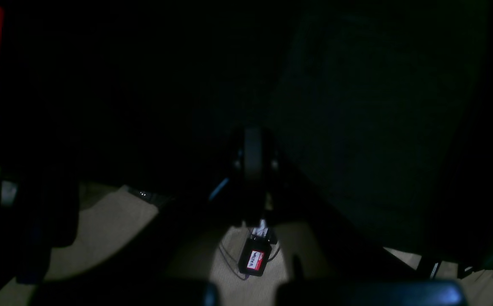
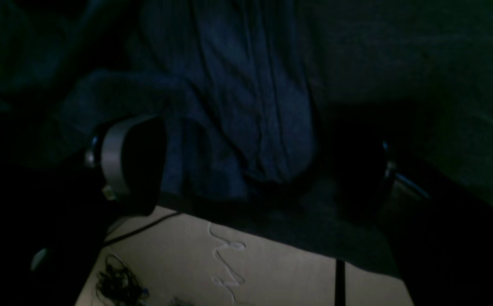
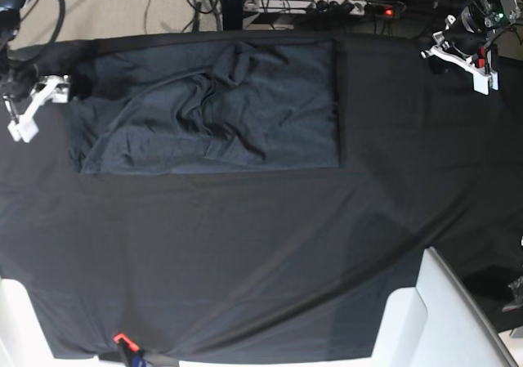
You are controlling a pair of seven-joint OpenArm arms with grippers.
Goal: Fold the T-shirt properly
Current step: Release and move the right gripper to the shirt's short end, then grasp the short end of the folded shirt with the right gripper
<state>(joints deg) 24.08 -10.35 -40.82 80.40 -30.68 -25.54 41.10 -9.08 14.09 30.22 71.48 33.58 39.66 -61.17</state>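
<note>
The dark charcoal T-shirt [image 3: 204, 109] lies wrinkled and spread out at the back left of the black table cloth [image 3: 245, 244]. My right gripper [image 3: 37, 109] stands open at the shirt's left edge. In the right wrist view the T-shirt [image 2: 238, 119] bunches between its wide-apart fingers [image 2: 123, 157]; whether they touch the cloth I cannot tell. My left gripper [image 3: 459, 66] is shut on nothing at the back right, well away from the shirt. In the left wrist view the left gripper [image 1: 253, 161] shows as a dark closed shape above the table's edge.
White blocks [image 3: 441, 318] rise at the front right corner. A red clip [image 3: 122, 338] grips the cloth's front edge. A power strip [image 3: 327, 6] and cables lie on the floor behind the table. A small black box with a red label [image 1: 253, 259] sits on the tan floor.
</note>
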